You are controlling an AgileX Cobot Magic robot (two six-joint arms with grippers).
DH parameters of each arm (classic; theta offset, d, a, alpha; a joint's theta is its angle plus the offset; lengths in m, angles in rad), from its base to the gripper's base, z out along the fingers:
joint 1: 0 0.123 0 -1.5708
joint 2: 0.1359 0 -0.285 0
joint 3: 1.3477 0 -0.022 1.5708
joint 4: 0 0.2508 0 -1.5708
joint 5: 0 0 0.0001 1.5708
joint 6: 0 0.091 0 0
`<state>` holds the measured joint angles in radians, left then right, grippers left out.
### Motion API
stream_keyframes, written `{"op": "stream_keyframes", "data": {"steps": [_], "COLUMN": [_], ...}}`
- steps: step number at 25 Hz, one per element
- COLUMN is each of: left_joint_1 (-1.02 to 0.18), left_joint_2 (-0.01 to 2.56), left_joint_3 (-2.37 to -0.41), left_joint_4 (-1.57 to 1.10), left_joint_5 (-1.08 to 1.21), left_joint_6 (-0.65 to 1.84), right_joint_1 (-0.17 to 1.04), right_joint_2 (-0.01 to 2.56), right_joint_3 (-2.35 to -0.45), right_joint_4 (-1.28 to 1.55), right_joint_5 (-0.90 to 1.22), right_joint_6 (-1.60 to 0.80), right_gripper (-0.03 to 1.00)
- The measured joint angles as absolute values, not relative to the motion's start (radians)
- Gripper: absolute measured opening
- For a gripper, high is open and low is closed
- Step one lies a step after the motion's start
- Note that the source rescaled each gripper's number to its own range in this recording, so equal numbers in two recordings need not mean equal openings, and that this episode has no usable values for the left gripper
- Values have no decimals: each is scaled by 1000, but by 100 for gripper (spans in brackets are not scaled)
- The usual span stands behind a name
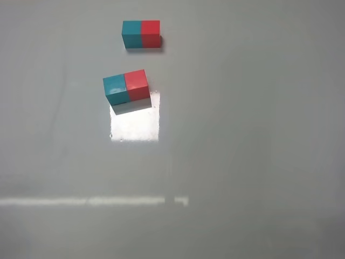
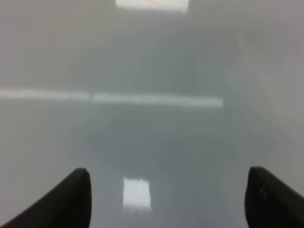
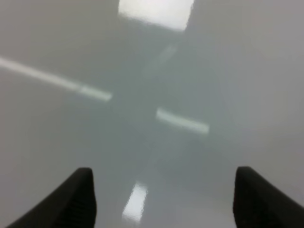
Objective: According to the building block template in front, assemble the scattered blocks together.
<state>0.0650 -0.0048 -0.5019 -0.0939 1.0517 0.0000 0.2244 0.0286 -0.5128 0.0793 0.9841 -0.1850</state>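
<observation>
The grey bench [image 1: 259,162] is bare beneath my left claw [image 2: 166,190] and right claw [image 3: 164,190], both spread wide, holding nothing. Far ahead, the template [image 1: 141,34] lies beyond the teal cube [image 1: 115,89] and red cube [image 1: 136,83], touching and slightly skewed; assembly looks done.

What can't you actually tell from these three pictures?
- Overhead view: neither arm shows; both lie outside the frame.
- Wrist views: blurred, bare table, no blocks in frame.
- Whether the teal cube and red cube are truly joined like the template: seam too small.

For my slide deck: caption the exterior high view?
Teal cube and red cube joined, matching the template behind.
</observation>
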Motion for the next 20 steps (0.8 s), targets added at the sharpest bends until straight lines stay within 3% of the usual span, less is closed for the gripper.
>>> {"op": "stream_keyframes", "data": {"steps": [7, 15, 20], "left_joint_1": [65, 65, 65], "left_joint_2": [-5, -5, -5], "left_joint_3": [-502, -502, -502], "left_joint_4": [-94, -94, -94], "left_joint_5": [1052, 1052, 1052], "left_joint_6": [0, 0, 0], "right_joint_1": [205, -37, -78], "right_joint_2": [29, -2, -6], "right_joint_3": [-513, -511, -511], "right_joint_4": [10, -28, -28], "right_joint_5": [983, 982, 982], "right_joint_6": [-88, -34, -32], "right_gripper": [72, 72, 72]}}
